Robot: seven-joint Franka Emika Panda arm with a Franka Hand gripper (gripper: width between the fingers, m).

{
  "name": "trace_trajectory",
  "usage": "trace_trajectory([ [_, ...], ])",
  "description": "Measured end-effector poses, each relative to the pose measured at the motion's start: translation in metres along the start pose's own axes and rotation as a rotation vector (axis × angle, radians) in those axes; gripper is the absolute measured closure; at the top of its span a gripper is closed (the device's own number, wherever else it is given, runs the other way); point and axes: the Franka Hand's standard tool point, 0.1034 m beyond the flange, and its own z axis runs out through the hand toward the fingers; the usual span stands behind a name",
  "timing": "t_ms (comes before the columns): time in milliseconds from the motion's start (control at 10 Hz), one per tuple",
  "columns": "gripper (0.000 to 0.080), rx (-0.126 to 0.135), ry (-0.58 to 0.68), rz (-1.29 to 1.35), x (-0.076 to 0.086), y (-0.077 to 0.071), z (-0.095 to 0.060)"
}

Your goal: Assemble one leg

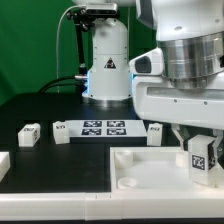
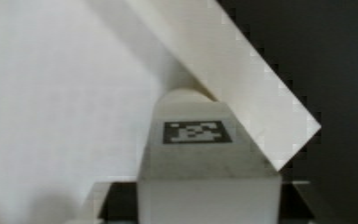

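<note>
Gripper is closest to the ext. camera and fills that view's upper right. It's clamped on the leg, one jaw on each side. Leg hangs upright w/ a tag facing the ext. camera, over the tray, toward the tray's ext.-right part. Can't tell if the leg's lower end touches the tray or sits just above it.

Wrist view: leg runs away from the lens, tag up, held btwn the dark fingers of the gripper. Beyond it is the white tray surface, w/ a slanted white edge crossing just past the leg's far end. Black table shows past that edge.

Rest of ext. view: tray lies on the black table at front. Marker board lies flat behind it, mid-table. One spare leg sits well to the board's ext. left. A second spare leg sits just off the board's ext.-right end, near the tray's far rim. White arm base stands at the back, behind the board. A white part is cut off by the ext.-left edge, so can't tell what it is.
</note>
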Motion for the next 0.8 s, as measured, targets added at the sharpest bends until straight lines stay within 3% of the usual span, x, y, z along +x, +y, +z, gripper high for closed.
trace_trajectory([
  [300, 0.0506, -0.011, 0.017, 0.289, -0.003, -0.003, 0.000],
  [500, 0.0506, -0.011, 0.015, 0.277, -0.004, -0.002, 0.001],
  [700, 0.0202, -0.016, 0.012, 0.180, -0.008, -0.002, 0.004],
  [800, 0.0166, -0.019, 0.010, 0.071, -0.011, -0.004, 0.004],
])
